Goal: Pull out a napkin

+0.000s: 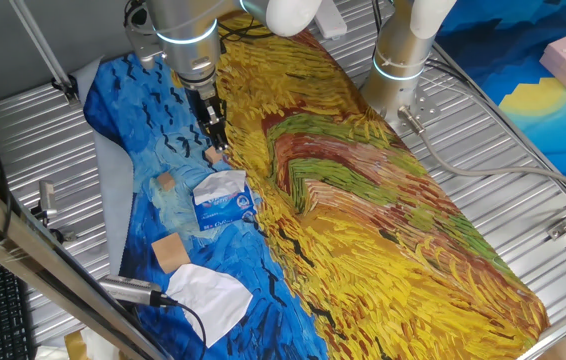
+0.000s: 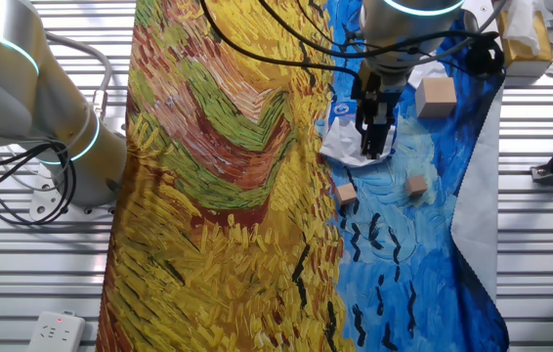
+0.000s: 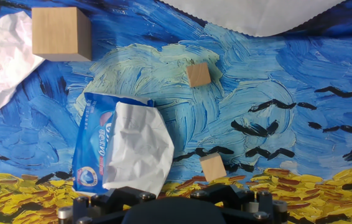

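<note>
The napkin [image 3: 140, 146] is a crumpled white sheet sticking out of the blue-and-white tissue pack [image 3: 91, 155], which lies flat on the painted cloth. It also shows in one fixed view [image 1: 220, 184] and in the other fixed view [image 2: 348, 147]. My gripper [image 1: 217, 140] hangs fingers-down well above the cloth at the far side of the pack, close to the napkin's edge and a small wooden block [image 1: 210, 157]. In the other fixed view the gripper [image 2: 374, 145] overlaps the napkin. The hand view shows both fingers at its bottom edge, spread apart.
A second loose white napkin [image 1: 208, 290] lies near the cloth's front corner beside a large wooden block [image 1: 170, 251]. Another small block [image 1: 166, 181] sits left of the pack. A second robot arm's base [image 1: 400, 60] stands at the back right. A cable probe [image 1: 133, 290] lies front left.
</note>
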`<state>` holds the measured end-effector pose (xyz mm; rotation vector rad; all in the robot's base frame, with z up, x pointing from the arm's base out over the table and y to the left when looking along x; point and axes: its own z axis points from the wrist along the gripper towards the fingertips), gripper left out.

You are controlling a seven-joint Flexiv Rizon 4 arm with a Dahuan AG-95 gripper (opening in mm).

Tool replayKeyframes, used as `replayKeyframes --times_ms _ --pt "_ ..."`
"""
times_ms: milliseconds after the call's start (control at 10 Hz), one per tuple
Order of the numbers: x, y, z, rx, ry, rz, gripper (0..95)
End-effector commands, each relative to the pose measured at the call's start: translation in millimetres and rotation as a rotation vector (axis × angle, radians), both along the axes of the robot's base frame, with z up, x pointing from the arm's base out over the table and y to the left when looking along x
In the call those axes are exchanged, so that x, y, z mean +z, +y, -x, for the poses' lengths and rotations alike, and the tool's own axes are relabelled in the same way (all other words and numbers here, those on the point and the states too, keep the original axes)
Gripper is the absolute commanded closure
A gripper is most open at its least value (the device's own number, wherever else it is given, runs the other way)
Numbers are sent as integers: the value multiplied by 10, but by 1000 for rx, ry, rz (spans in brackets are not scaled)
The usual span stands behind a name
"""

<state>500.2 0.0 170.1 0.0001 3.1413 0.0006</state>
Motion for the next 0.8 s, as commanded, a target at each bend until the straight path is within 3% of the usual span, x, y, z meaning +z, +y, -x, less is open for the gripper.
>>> replayKeyframes --times_ms 100,800 --pt "0 0 2 5 -327 -9 950" --pt "7 0 2 12 -319 -4 950"
